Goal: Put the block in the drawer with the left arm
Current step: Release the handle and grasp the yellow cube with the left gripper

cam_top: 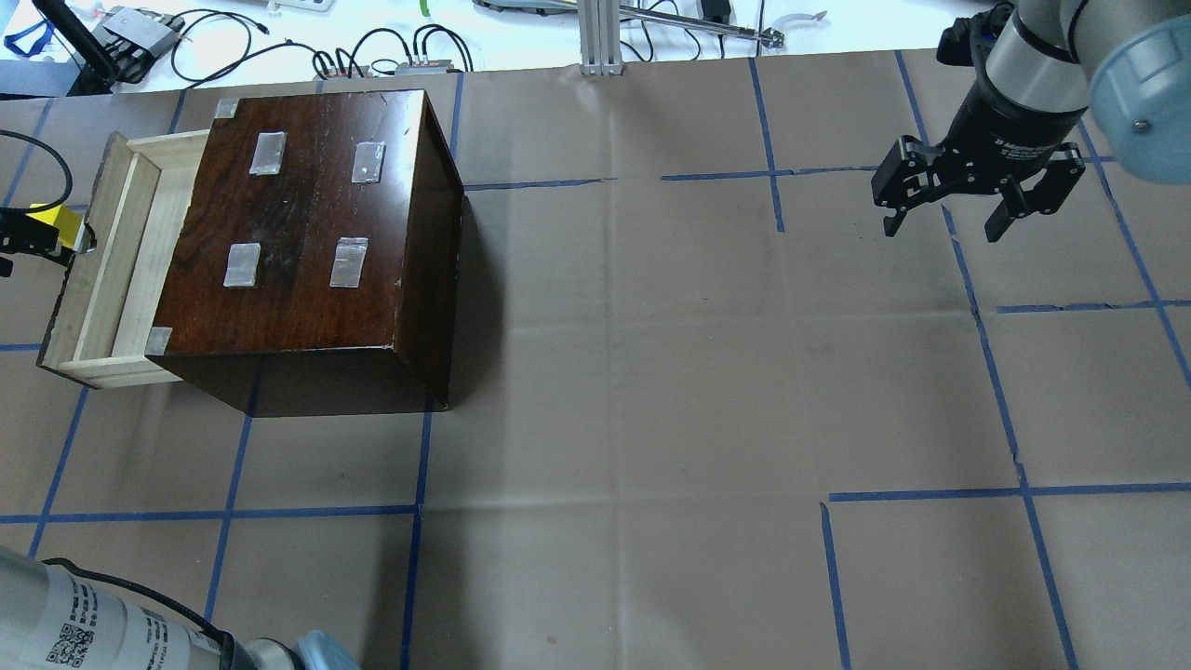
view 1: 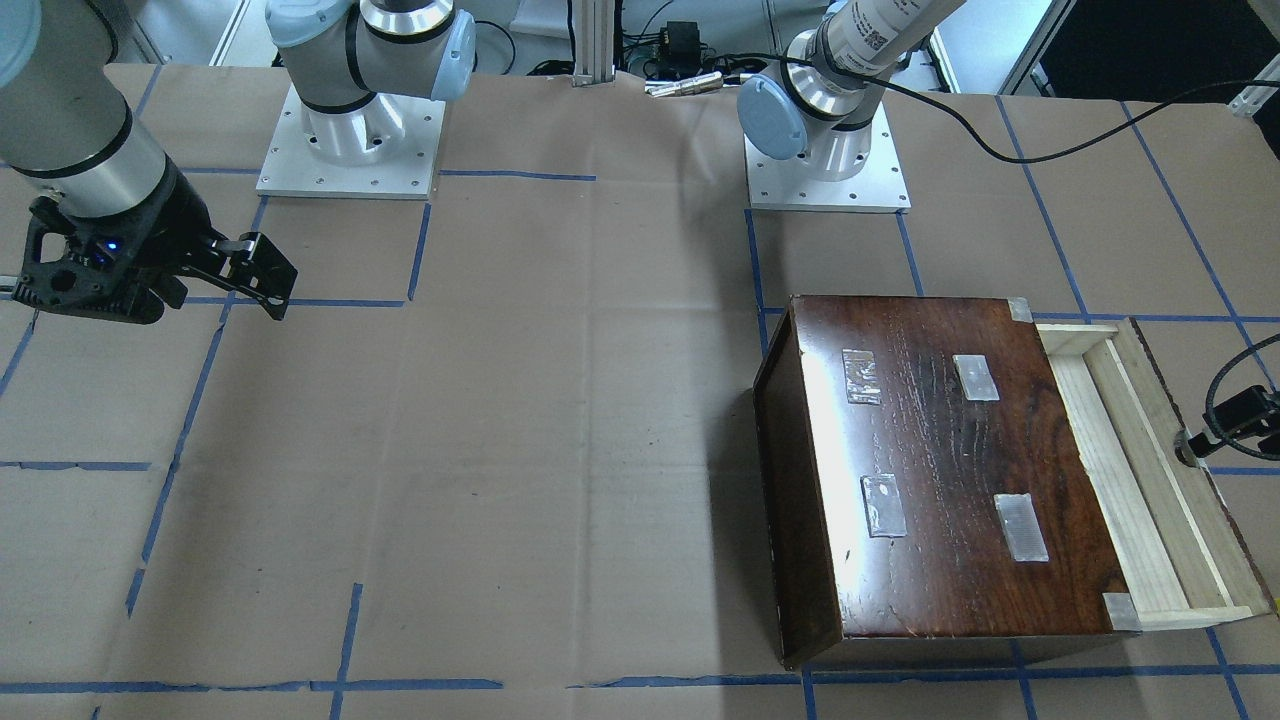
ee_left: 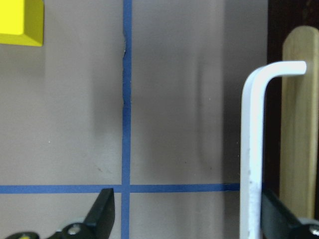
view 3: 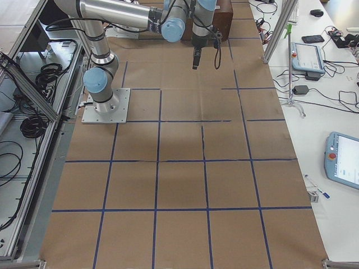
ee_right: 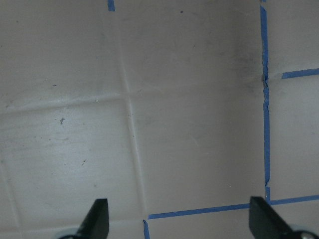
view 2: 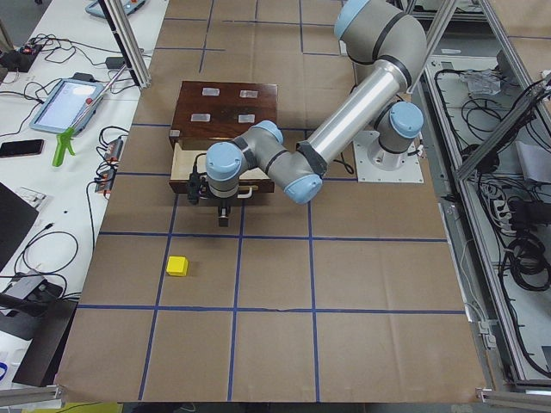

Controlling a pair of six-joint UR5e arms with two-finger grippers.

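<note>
The yellow block lies on the table paper, apart from the box and on the near side of the drawer's front in the left side view. It also shows at the top left of the left wrist view and at the overhead view's left edge. The pale-wood drawer stands pulled partly out of the dark-brown box. My left gripper is open and empty in front of the drawer's brown front board, the white handle just inside one finger. My right gripper is open and empty, far from the box.
The table is covered in brown paper with blue tape lines. Both arm bases stand on the robot's side of the table. Cables and devices lie beyond the far edge. The box top bears several tape patches.
</note>
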